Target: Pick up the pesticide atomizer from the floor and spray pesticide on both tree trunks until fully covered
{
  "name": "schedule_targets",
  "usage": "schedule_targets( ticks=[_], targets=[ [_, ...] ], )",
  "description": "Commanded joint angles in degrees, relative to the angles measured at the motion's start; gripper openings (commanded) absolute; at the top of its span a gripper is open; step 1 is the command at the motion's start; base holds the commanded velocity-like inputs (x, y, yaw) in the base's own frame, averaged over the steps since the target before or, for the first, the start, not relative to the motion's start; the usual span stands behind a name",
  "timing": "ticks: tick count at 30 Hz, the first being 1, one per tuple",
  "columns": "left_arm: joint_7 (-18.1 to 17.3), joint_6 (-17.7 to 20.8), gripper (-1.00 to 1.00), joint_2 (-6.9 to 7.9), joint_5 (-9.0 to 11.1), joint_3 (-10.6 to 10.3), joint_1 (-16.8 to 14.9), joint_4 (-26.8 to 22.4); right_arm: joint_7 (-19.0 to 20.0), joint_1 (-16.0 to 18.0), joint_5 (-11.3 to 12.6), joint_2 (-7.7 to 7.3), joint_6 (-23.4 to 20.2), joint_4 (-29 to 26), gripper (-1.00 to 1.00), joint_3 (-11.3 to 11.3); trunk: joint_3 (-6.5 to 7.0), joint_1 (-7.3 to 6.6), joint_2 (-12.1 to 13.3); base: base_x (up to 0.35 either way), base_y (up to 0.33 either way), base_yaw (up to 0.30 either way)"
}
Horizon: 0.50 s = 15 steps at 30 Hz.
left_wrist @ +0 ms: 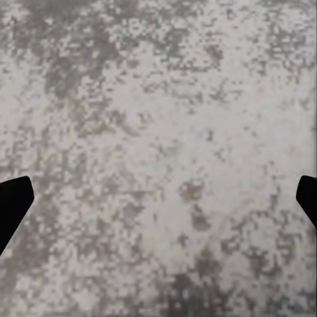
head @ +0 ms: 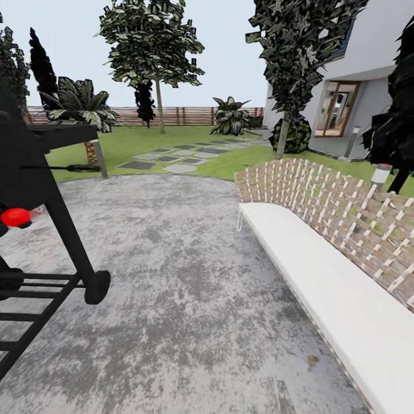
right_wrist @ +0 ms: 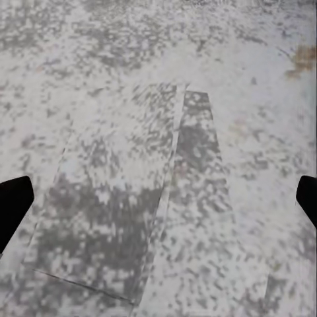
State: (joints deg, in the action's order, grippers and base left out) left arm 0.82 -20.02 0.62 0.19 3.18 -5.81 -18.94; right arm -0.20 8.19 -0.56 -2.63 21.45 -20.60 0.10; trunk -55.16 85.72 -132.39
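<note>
Beyond the mottled paving [head: 190, 287], the lawn [head: 149, 141]; both grippers' fingers [left_wrist: 13, 198] [right_wrist: 13, 198] spread wide, empty

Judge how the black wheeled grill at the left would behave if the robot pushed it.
The grill would probably roll or pivot, since a wheel rests on the paving. Its tall thin frame suggests it could tip if pushed high. It looks rigid and likely heavy for a pincer to shift.

Mottled grey floor under our left end effector [left_wrist: 158, 198]

We see its two dark fingertips [left_wrist: 13, 205] spread wide apart above blotchy paving [left_wrist: 158, 119].
</note>
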Motion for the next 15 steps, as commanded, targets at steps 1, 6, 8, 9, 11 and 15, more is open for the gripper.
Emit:
schedule_targets(
  ticks=[1, 6, 8, 9, 11, 15],
  targets=[
    [0.1, -0.2, 1.0, -0.01, 0.0, 0.1, -0.1, 0.0, 0.0, 0.0, -0.1, -0.01, 0.2, 0.0, 1.0, 0.0, -0.05, 0.02, 0.0, 0.313, -0.17, 0.221],
    [0.1, -0.2, 1.0, 0.03, 0.0, 0.1, 0.0, 0.0, -0.1, 0.0, -0.1, -0.01, 0.2, 0.0, 1.0, 0.0, -0.05, 0.02, 0.0, 0.313, -0.17, 0.256],
    [0.1, -0.2, 1.0, 0.05, 0.1, 0.1, 0.0, 0.0, -0.1, 0.0, -0.1, -0.01, 0.2, 0.0, 1.0, 0.0, -0.05, 0.02, 0.0, 0.313, -0.17, 0.271],
    [0.1, -0.2, 1.0, 0.07, 0.1, 0.1, 0.0, 0.0, -0.1, 0.0, -0.1, -0.01, 0.2, 0.0, 1.0, 0.0, -0.05, 0.02, 0.0, 0.312, -0.17, 0.273],
    [0.1, -0.2, 1.0, 0.08, 0.1, 0.1, 0.0, 0.0, -0.1, 0.0, -0.1, -0.01, 0.2, 0.0, 1.0, 0.0, -0.05, 0.02, 0.0, 0.312, -0.17, 0.274],
    [0.1, -0.2, 1.0, 0.1, 0.1, 0.1, -0.1, 0.0, -0.1, 0.0, -0.1, -0.01, 0.2, 0.0, 1.0, 0.0, -0.05, 0.02, 0.0, 0.312, -0.169, 0.275]
  ],
)
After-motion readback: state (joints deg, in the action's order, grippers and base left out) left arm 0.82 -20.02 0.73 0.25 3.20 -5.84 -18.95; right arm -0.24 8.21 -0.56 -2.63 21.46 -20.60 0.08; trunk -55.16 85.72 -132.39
